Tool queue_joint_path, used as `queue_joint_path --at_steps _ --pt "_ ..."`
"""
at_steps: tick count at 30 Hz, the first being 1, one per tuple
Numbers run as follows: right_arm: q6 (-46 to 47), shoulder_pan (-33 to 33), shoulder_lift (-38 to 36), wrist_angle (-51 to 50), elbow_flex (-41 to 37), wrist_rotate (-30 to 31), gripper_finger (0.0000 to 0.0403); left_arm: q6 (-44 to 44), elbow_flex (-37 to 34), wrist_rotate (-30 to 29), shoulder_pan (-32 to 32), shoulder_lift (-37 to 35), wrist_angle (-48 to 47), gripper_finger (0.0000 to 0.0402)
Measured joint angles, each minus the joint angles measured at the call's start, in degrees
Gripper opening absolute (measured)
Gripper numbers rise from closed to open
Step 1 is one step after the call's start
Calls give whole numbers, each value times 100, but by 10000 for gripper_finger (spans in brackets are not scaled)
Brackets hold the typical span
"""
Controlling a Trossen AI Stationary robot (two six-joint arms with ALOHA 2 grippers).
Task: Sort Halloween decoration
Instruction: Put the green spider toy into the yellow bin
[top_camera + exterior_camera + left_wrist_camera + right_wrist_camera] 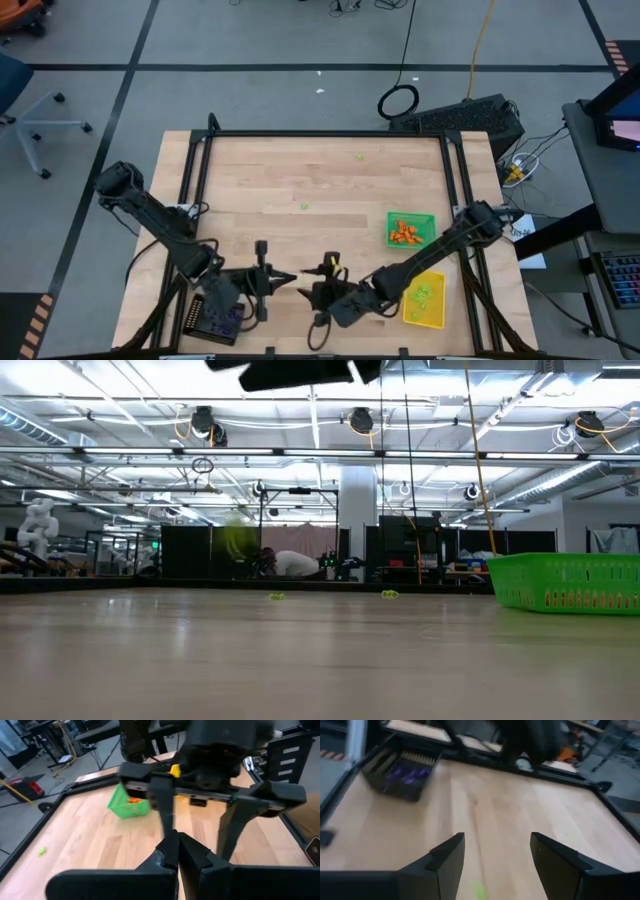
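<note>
Wooden counter, high view: my left gripper and right gripper meet near the front edge; two lime trinkets lie mid-counter.
Low view: green tray at right.
Left wrist: my fingers pressed closed.
Right wrist: my fingers spread open; purple trinkets fill black tray.

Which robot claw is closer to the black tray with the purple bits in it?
The left one. The left claw sits just beside the black tray, on the same side of the table. The right claw is a little farther from it, toward the table's middle.
</note>
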Motion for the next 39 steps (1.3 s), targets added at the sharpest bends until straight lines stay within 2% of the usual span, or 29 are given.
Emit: queue_joint_path --at_steps 4,10,16,22,28,39 --pt "75 -154 21 -105 2 222 215 -20 -11 98 47 2 -5 8" --pt "751 -201 26 -1007 -2 -71 215 -304 -11 205 43 2 -353 8" --pt "1457 -282 28 -1900 -7 -937 215 -878 -11 204 43 33 -834 8" --pt "1486 -561 117 -1963 -26 -1439 215 -1044 -11 206 39 116 -967 8" --pt "1359 -1093 560 -1986 -33 -2423 215 -1058 -13 203 0 116 -951 8" --pt "1475 -1410 714 -2079 -33 -2595 206 -1061 -13 202 -86 116 -957 8"
